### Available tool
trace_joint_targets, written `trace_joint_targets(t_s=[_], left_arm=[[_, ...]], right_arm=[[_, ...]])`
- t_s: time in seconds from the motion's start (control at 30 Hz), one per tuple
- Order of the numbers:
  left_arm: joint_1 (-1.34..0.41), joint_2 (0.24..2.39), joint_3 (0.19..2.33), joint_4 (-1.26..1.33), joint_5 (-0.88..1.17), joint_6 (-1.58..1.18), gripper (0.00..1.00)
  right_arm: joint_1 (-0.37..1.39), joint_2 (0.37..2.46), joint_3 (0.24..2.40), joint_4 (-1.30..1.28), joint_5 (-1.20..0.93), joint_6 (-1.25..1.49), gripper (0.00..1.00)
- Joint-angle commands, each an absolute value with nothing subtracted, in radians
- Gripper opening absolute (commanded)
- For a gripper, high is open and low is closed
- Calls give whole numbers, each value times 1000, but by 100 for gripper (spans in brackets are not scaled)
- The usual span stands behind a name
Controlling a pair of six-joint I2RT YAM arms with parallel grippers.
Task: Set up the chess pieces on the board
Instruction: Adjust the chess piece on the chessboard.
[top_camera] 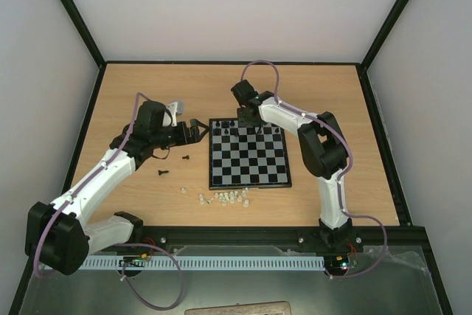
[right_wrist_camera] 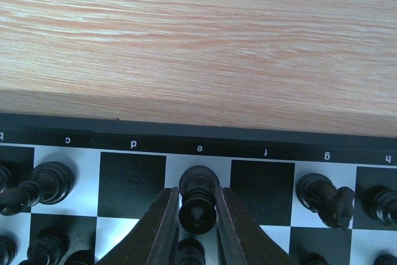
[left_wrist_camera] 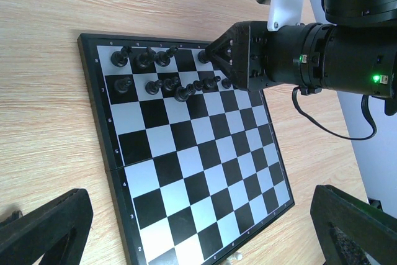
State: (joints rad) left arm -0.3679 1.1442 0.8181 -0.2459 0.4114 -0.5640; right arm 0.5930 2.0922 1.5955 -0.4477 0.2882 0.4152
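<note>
**Step in Hand: Seating a Black Piece on the e-File, Far Row**

Right hand (right_wrist_camera: 197,195): narrow. Its fingers (right_wrist_camera: 162,228) sit against both sides of one black chessman (right_wrist_camera: 198,184). The chessman stands upright on the pale square under the rim letter "e", in the row at the far edge of the board (right_wrist_camera: 198,133). Both fingers appear to make contact; how firmly they press cannot be determined.

Adjacent squares: d and f, either side of the chessman, are bare. The other black chess pieces (left_wrist_camera: 144,59) occupy the two far rows.

Left hand (top_camera: 193,132): spread wide, holding nothing, just beside the board's left edge.

Tabletop (top_camera: 147,86): two loose black pieces (top_camera: 186,157) lie left of the board, near the left hand. A cluster of whitish pieces (top_camera: 223,198) lies along the board's near edge.

Assessment: this is a placement step, probably at its end.

Next move:
1. Part the fingers only slightly.
2. Withdraw straight upward, so that neither finger drags the chessman or clips the second-row piece directly in front of it.
3. Collect the loose black pieces, probably for d and f.
</note>
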Motion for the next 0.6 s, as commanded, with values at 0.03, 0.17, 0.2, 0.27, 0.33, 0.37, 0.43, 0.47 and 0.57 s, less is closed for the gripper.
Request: trace_joint_targets(t_s=[0.03,0.17,0.2,0.27,0.33,0.37,0.43,0.47,0.57], left_arm=[[-362,1130,808,-244,426,-558,99],[-362,1132,806,-239,428,-560,99],[-362,1133,805,-238,428,-559,99],[-362,1136,805,-238,428,-558,99],[-362,1137,803,-237,427,-557,99],[-362,1138,803,-237,426,-557,99],[-362,1138,804,-236,428,-557,99],[-362,1138,805,-236,427,-557,99],[-362,1138,805,-236,426,-556,99]], right_arm=[[589,2060,1590,-488,265,420,14],[590,2068,1605,-483,227,414,12],[591,2072,1611,-484,219,412,12],[593,2072,1617,-479,201,408,12],[598,2076,1623,-481,193,406,12],[601,2079,1628,-482,191,404,12],[606,2085,1635,-484,188,399,12],[609,2088,1639,-484,184,394,12],[621,2097,1650,-486,180,388,12]])
